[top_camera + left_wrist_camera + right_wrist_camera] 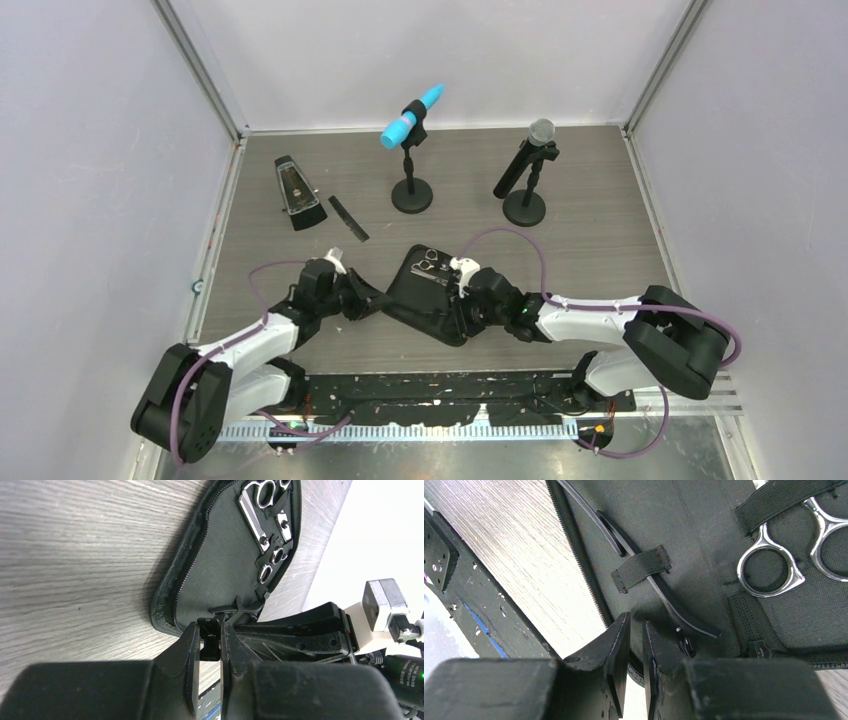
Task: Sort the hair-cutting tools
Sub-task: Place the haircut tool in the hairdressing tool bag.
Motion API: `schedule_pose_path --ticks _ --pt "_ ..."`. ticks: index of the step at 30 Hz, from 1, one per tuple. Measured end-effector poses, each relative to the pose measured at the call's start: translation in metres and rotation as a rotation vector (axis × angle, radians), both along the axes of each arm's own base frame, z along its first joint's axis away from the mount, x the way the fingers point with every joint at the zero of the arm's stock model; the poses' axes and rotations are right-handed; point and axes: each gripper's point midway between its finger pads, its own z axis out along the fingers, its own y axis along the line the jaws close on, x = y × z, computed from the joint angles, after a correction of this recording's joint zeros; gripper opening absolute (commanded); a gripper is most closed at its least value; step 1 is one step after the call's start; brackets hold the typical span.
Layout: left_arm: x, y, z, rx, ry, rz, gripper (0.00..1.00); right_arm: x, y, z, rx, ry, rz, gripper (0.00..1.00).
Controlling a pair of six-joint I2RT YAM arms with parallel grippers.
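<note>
Two robot arms are working over an open black zip case (420,305) that is lying flat near the middle of the wood-grain table (600,250). The left gripper (211,630) is reaching in at the case's left corner and is clamping its fingers on the end of a black hair clip, with only that piece between them. The right gripper (636,620) is coming in from the opposite side, its tips resting on the lining near the zip edge. Its fingers are standing close, with a thin slit between them, and they are not pinching the fabric. Just beside those tips the thin black hair clip (674,607) is lying along the lining, threaded under a short elastic loop (641,567) and not sitting between the right fingers. Deeper in the case, one pair of silver scissors (252,515) with a toothed blade is sitting under black straps. A second pair (272,562) is tucked just beside it, its ring handles pointing toward the grippers. The long black comb (348,217) is lying on the bare table outside the case, toward the back left, just beside the black metronome (297,190). Behind them a blue microphone (412,115) and a black microphone (525,165) are standing on round-based stands, well apart from the case.
</note>
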Motion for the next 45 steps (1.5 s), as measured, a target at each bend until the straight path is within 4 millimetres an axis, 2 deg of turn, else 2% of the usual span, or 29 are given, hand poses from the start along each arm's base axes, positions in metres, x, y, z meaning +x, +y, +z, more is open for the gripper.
schedule_pose_path --ticks 3,10,19,22,26,28,29,35,40,45 --pt "-0.003 0.000 -0.003 -0.023 0.008 0.035 0.00 0.000 0.000 0.000 0.001 0.002 -0.002 0.25" --pt "-0.012 -0.015 0.000 -0.043 -0.035 0.068 0.00 0.000 0.001 0.000 0.008 0.011 -0.012 0.25" --pt "-0.018 -0.033 -0.004 -0.069 -0.058 0.097 0.14 0.000 0.008 -0.001 0.037 0.018 -0.001 0.23" --pt "-0.018 -0.040 -0.010 -0.074 -0.047 0.098 0.28 -0.001 0.009 -0.001 0.042 0.018 0.002 0.23" --pt "-0.018 -0.041 -0.019 -0.064 -0.022 0.111 0.65 -0.001 0.008 0.000 0.047 0.014 0.001 0.23" --pt "-0.016 -0.043 -0.013 -0.089 -0.031 0.118 0.76 -0.002 0.006 0.000 0.049 0.013 0.002 0.23" --pt "-0.014 -0.044 -0.007 -0.098 -0.047 0.122 0.78 -0.004 0.005 0.001 0.047 0.014 0.002 0.23" --pt "-0.015 -0.027 0.005 -0.011 -0.063 0.155 0.78 -0.009 -0.009 0.002 0.005 0.017 -0.004 0.24" --pt "-0.018 -0.004 0.016 0.125 -0.066 0.180 0.67 -0.010 -0.022 0.009 -0.031 -0.010 -0.017 0.24" --pt "-0.019 0.001 0.028 0.281 -0.025 0.123 0.52 -0.005 -0.029 0.022 -0.054 -0.045 -0.038 0.24"
